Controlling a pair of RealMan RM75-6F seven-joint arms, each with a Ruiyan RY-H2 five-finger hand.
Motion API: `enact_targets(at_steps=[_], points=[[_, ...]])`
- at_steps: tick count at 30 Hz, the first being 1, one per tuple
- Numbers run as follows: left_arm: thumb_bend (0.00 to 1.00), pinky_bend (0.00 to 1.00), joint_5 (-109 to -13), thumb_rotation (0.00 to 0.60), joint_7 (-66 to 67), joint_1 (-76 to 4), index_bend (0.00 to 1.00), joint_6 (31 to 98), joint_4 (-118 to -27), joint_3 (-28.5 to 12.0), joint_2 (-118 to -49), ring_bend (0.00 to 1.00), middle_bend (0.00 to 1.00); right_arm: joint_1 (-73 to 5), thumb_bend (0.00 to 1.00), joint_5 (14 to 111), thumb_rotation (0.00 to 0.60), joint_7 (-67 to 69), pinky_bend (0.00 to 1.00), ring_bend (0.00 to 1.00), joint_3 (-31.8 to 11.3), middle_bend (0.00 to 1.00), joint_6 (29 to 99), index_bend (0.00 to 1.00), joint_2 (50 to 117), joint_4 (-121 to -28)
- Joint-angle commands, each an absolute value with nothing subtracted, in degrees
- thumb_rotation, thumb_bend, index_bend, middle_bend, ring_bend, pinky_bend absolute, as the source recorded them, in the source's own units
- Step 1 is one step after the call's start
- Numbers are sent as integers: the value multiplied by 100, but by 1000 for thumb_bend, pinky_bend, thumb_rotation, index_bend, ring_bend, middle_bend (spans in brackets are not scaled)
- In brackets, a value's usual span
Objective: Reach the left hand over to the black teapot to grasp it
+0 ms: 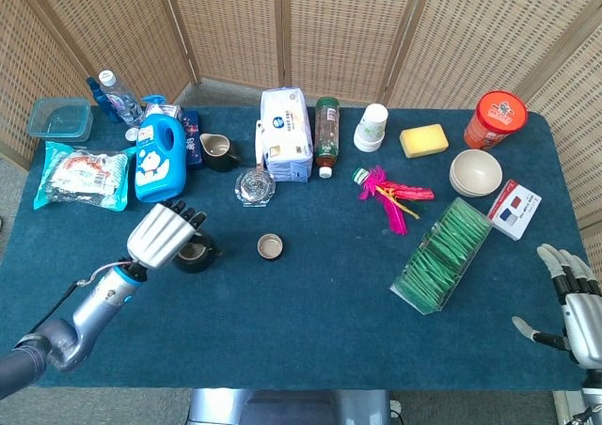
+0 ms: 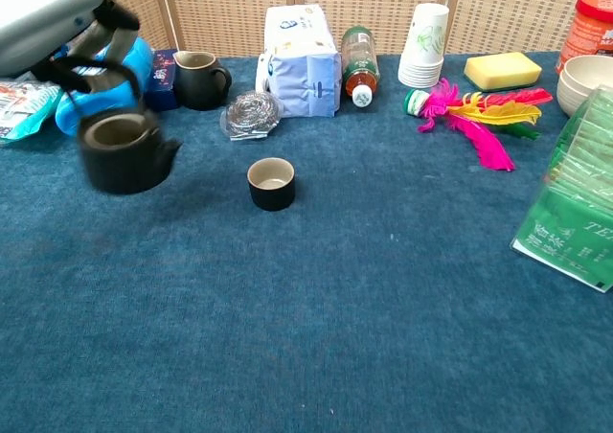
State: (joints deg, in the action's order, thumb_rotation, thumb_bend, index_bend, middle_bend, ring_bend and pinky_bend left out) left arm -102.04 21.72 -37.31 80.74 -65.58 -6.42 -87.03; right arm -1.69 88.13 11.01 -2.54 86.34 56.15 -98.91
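My left hand over small round black teapot, fingers hooked through its wire bail handle; pot hangs lidless, clear of blue cloth table, left of small black cup. Grasp looks made, I judge. To do well: I keep fingers curled under handle, wrist level so pot not swing, spout away from blue detergent jug. My right hand at table's right edge, fingers spread, holding nothing.
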Motion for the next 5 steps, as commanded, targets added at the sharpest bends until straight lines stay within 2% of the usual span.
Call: enact_targets(at_steps=[1, 5], points=[[611, 899, -10039, 600, 2646, -4000, 674, 7647, -6940, -846, -8502, 746, 820, -172, 0, 8812, 600, 1089, 0, 0, -249, 0, 8623, 0, 5616, -9895], [603, 899, -9976, 600, 2745, -4257, 676, 7292, -6858, -895, -8577, 745, 820, -171, 0, 8830, 600, 1088, 0, 0, -244, 0, 8632, 0, 5612, -9906]])
